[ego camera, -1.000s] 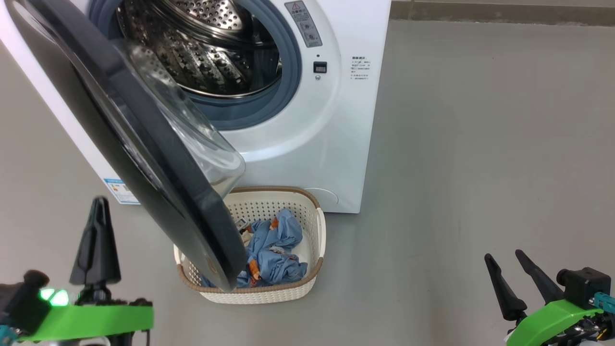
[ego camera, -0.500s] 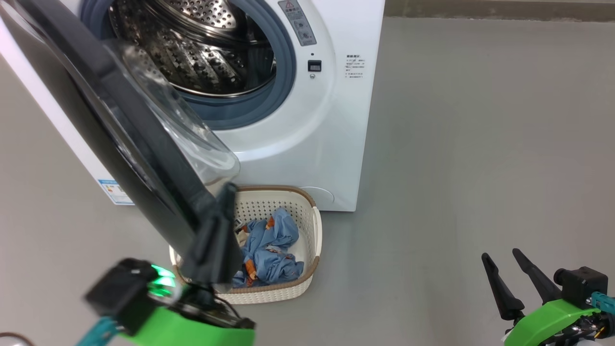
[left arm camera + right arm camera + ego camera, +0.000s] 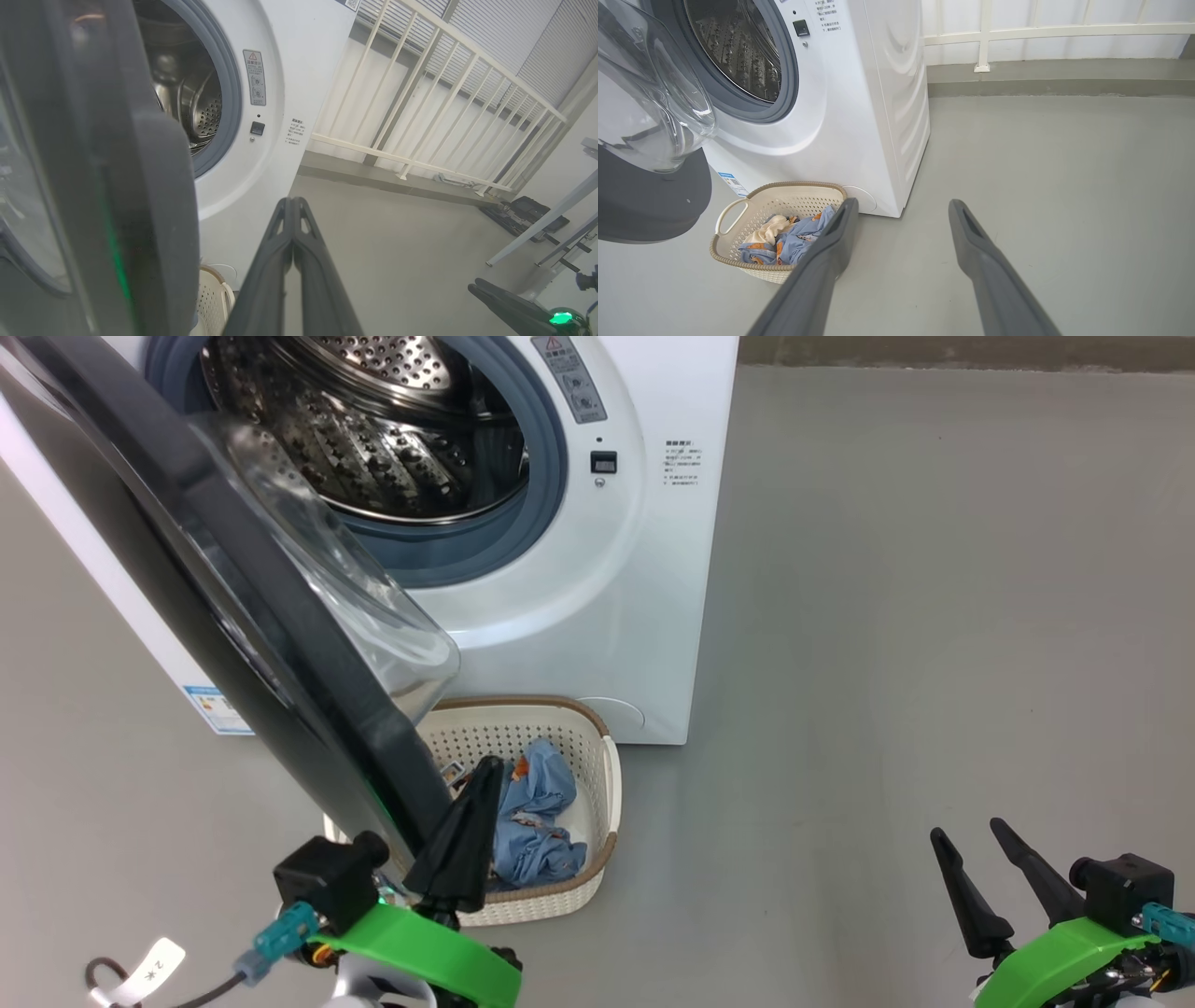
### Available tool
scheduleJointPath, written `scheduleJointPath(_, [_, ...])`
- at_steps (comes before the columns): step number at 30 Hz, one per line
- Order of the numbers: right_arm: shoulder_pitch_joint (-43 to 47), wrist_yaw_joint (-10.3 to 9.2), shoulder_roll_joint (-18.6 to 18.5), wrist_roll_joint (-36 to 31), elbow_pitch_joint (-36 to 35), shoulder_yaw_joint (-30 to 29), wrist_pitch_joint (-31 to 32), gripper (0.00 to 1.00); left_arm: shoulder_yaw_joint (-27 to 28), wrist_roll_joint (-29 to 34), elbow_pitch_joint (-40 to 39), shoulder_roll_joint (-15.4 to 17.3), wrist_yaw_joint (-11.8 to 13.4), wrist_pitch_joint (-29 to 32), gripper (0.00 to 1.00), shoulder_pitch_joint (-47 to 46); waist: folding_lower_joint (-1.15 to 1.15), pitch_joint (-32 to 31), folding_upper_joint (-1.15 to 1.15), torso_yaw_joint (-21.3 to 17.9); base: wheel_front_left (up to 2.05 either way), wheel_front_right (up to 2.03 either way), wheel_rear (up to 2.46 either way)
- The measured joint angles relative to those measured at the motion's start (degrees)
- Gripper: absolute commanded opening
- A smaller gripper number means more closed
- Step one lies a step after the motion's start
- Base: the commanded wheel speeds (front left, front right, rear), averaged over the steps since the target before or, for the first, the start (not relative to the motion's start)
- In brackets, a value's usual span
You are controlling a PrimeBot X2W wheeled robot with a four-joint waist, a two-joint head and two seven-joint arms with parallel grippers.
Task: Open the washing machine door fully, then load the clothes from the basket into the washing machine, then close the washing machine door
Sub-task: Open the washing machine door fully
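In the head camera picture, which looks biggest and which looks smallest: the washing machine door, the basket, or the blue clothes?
1. The washing machine door: biggest by far, though it also stands nearest the camera, which makes it look bigger.
2. The basket, partly hidden behind the door.
3. The clothes, lying inside the basket.

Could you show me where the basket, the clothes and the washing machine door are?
the basket (image 3: 763,274), right wrist view, on its perforated front wall.
the clothes (image 3: 796,237), right wrist view, on the blue fabric.
the washing machine door (image 3: 373,747), head view, on its black rim.
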Motion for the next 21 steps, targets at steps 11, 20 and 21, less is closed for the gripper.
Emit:
scheduleJointPath(11, [0.0, 0.0, 0.0, 0.0, -0.3, 0.0, 0.0, 1.0, 0.2, -2.7, 9.3, -0.1, 0.5, -2.3, 0.0, -3.0, 0.0, 0.0, 0.0, 0.5, 0.0, 0.0, 0.0])
scheduleJointPath(20, [0.0, 0.0, -0.2, 0.0, -0.6, 0.1, 0.0, 1.0, 0.7, -3.6, 13.0, -0.4, 0.5, -3.2, 0.0, -4.2, 0.0, 0.3, 0.0, 0.9, 0.0, 0.0, 0.0])
scheduleJointPath(21, [0.0, 0.0, -0.4, 0.0, -0.6, 0.2, 0.0, 1.0, 0.7, -3.7, 13.4, -0.6, 0.4, -3.7, 0.0, -4.7, 0.0, 0.4, 0.0, 1.1, 0.0, 0.0, 0.0])
